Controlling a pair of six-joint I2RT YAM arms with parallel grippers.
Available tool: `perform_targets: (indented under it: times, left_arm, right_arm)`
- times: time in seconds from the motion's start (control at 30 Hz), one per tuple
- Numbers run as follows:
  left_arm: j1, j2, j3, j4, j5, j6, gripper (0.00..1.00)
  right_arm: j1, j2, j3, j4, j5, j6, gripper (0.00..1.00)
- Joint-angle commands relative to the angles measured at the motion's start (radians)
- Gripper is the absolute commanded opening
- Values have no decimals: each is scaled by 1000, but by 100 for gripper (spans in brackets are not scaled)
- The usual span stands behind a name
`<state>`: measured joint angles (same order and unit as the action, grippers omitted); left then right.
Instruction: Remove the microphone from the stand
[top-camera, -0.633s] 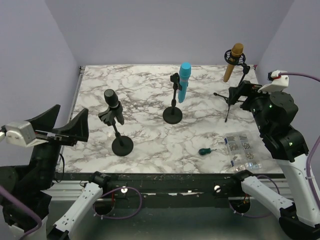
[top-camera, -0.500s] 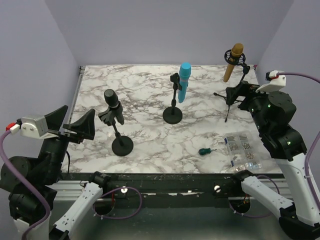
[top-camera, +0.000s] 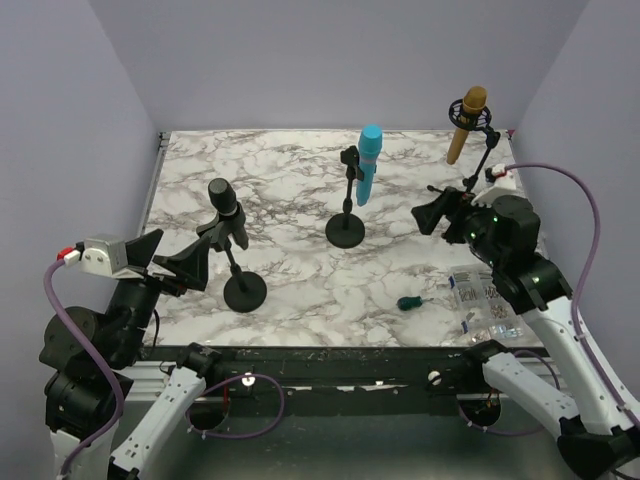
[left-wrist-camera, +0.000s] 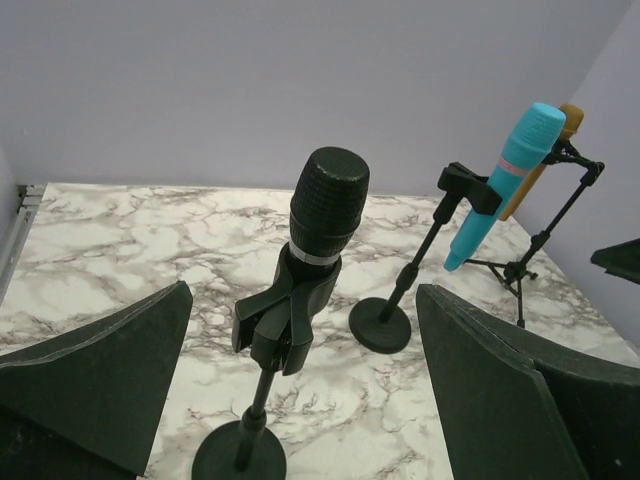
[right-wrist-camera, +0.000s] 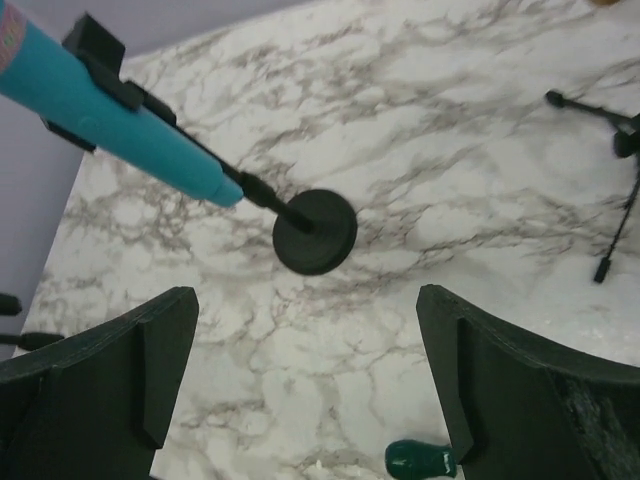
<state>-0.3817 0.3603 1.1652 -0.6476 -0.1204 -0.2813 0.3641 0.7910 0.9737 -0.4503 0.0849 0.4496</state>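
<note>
At the counter's (top-camera: 300, 285) front, wide and empty: left gripper (top-camera: 172, 258) squared on the clipped black microphone (top-camera: 225, 205), right gripper (top-camera: 440, 212) facing the blue microphone (top-camera: 368, 160).

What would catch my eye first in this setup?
Three microphones on stands rise from a marbled table: a black microphone near left, a blue microphone in the middle, a gold microphone at the far right. The left gripper and right gripper stand open, holding nothing.
</note>
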Motion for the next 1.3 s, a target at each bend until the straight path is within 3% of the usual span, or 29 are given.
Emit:
perform_targets:
  times: [0.0,0.1,0.17,0.33,0.57,0.83,1.27]
  left_arm:
    - [-2,-53,-47,-18,9,-32,98]
    - [0,-68,-60,-25,7,-35,98]
    - [-2,-74,-69,-30,6,-36,98]
    - [-1,-83,-88,-49,-4,-42,99]
    - [-1,-126,-129,-101,13,-61,98]
    - [-1,-184,-167,-173,2,-84,99]
    - [-1,-218,-217,-219,-49,-70,99]
  right_arm:
    - [-7,84,-85,98,-329,45,100]
    - [-1,149,-156,211,-476,101,100]
    - [60,181,-200,293,-458,168,100]
    - [458,324,-132,363,-101,167,100]
    - [762,548,163,345,244,18,100]
    - [780,729,457,349,218,-46,100]
    - [826,854,704,440,170,-233,100]
